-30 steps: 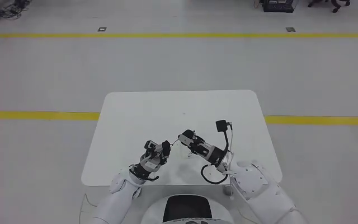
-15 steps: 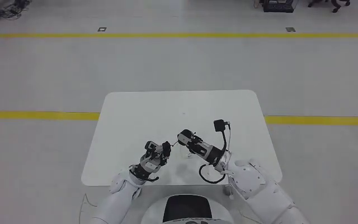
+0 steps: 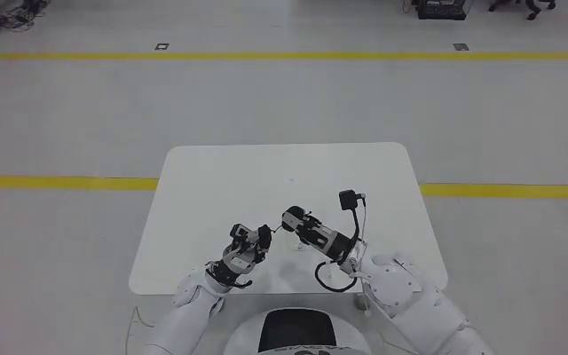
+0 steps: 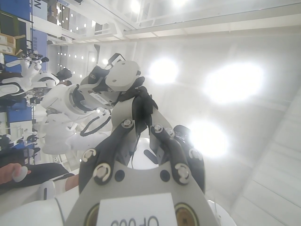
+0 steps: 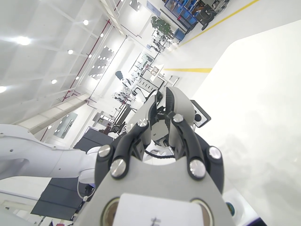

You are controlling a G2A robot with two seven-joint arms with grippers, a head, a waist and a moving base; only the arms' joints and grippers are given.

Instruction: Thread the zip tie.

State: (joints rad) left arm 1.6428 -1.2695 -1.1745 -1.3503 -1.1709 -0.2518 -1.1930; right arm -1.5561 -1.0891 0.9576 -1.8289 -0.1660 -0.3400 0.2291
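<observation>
Black zip tie [image 5: 164, 116] in left claw

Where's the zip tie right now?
Top view: the zip tie runs between the left gripper and right gripper, over the near middle of the table.

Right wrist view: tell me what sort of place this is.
Probably a large factory hall or robot lab: high ceiling lamps, a yellow floor line, racks of blue bins and another robot farther back.
</observation>
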